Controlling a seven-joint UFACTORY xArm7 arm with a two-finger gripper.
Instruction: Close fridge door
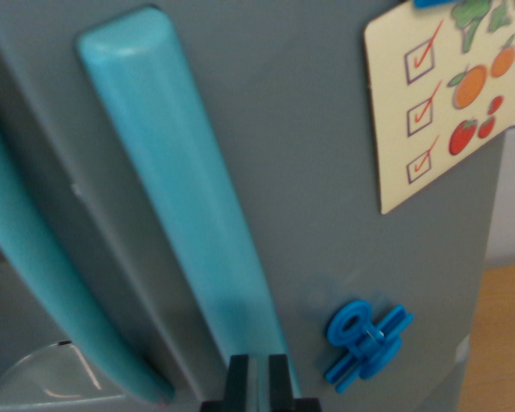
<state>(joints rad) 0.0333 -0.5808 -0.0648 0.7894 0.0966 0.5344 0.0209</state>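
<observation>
Grey fridge door (326, 146) filling the wrist view, with teal handle (180, 197) running slanted down it. Black gripper (257, 378) at bottom edge, right below handle's lower end, fingers close together; pinching or not, cannot tell. Right of handle: blue clip (365, 336) low, checklist card (451, 99) high. Second teal handle (43, 283) further left.

Single wrist view only. Camera sits very close to the grey fridge door (326, 172), facing it squarely, frame tilted. Teal handle (184, 197) runs diagonally just left of centre; image slightly blurred.
</observation>
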